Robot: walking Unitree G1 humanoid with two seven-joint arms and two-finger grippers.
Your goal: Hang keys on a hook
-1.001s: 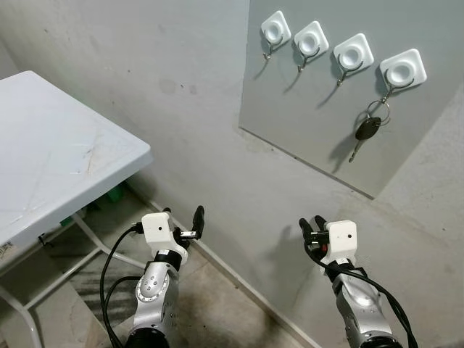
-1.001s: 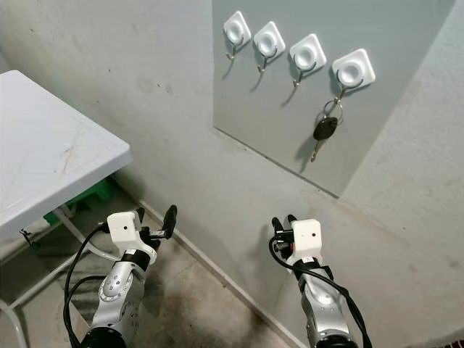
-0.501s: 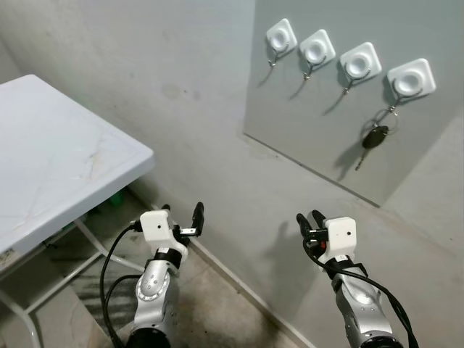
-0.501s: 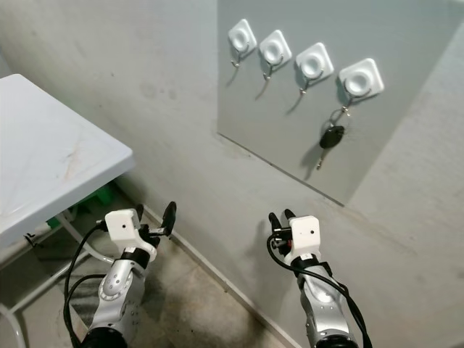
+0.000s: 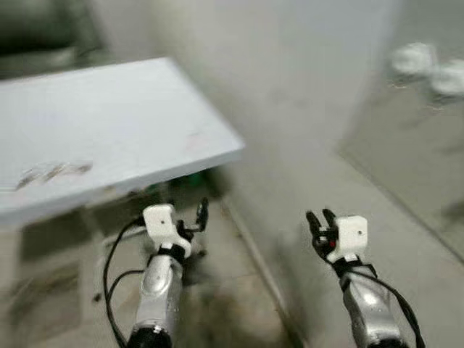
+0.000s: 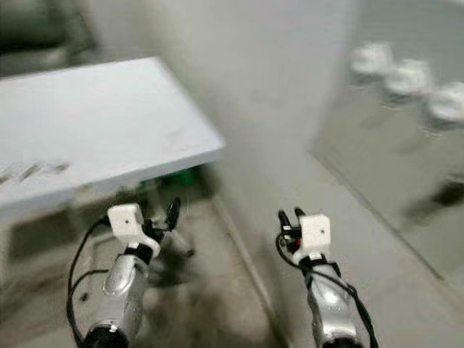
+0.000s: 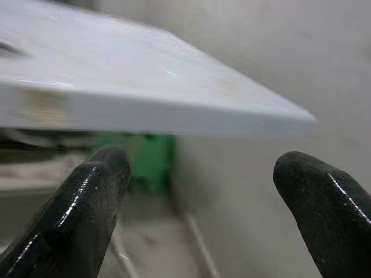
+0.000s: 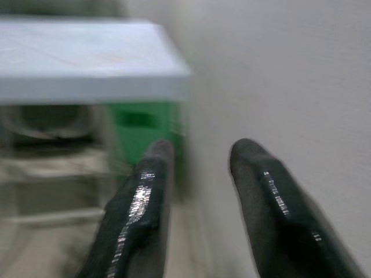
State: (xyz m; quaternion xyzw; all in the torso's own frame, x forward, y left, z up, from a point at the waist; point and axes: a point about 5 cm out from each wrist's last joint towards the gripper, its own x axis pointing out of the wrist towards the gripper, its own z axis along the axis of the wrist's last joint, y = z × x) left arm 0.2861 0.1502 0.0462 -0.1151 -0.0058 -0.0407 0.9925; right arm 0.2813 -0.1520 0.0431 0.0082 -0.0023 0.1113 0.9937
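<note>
Two grippers: left gripper (image 5: 190, 218) and right gripper (image 5: 320, 220), both empty, fingers parted, held low.
Hooks (image 6: 406, 72): blurred, on grey panel (image 6: 406, 152).
Keys: lost in blur.
Table (image 5: 109, 123): left.

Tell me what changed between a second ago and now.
The head camera swung to the robot's left, blurring the picture: the white folding table now spreads across the view, and the grey wall board with white hooks has slid to the right edge. That is camera motion, not objects moving. Nothing was grasped or released. The left pincer and right pincer stay low, open and empty.
</note>
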